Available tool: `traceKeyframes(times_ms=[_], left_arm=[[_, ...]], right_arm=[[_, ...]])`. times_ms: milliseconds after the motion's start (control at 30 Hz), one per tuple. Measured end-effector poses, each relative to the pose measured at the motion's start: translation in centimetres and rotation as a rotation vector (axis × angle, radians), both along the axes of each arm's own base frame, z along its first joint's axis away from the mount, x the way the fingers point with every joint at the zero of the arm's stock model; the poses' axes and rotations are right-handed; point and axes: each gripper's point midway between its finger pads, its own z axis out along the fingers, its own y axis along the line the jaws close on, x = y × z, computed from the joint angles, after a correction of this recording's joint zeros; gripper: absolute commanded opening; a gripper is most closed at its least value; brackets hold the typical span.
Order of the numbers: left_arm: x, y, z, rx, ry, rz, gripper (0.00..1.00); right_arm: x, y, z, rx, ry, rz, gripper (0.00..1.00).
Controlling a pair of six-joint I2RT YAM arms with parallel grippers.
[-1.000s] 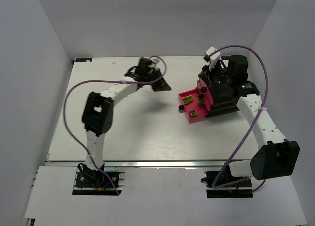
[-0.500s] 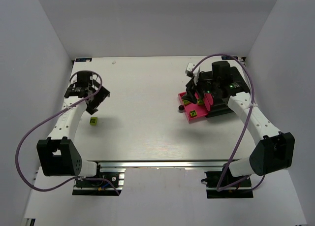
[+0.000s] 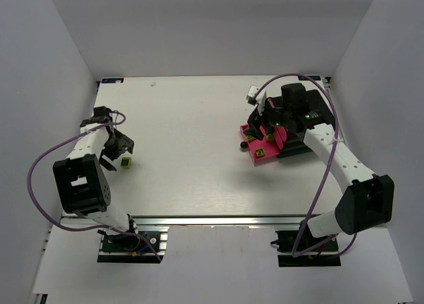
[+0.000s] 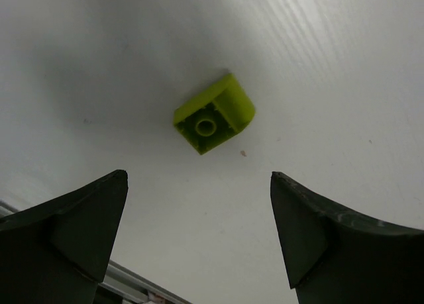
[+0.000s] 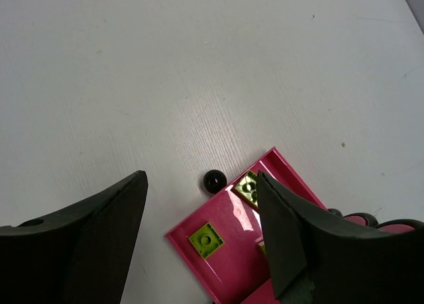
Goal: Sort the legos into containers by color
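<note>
Now the left gripper (image 4: 199,178) gapes empty, lime brick (image 4: 214,114) at twelve o'clock for grabbing, while the right gripper (image 5: 201,178), open and empty, overlooks the pink drawer (image 5: 232,264).

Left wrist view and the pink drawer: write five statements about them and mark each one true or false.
1. The left tool is open and holds nothing. True.
2. The lime-green brick ahead of it lies inside a drawer. False: it lies on the table.
3. The pink drawer holds lime-green bricks. True.
4. The right tool is shut on a brick. False: it is open and empty, above the drawer's front.
5. The drawer's knob is white. False: it is black.
</note>
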Motion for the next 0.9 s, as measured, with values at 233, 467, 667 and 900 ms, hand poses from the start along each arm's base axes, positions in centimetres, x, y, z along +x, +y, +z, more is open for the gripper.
traceKeyframes(times_ms=[233,467,667,900], left_arm=[[2.0,0.5,0.3,0.044,-0.060,-0.334,0.90],[0.4,0.5,-2.4,0.042,0.018,-0.554,0.85],[-0.1,0.0,-4.8,0.011,0.062,-0.677,0.81],[1.4,0.6,-5.6,0.046,0.045,-0.726,0.67]], right_arm=[[0.1,-0.4,-1.1,-0.020,0.014,-0.024,0.74],[0.4,-0.5,-1.0,-0.018,0.006,-0.037,0.77],[0.5,-0.5,-0.9,-0.025,-0.009,-0.030,0.78],[0.7,-0.5,-0.5,-0.028,-0.022,-0.026,0.78]])
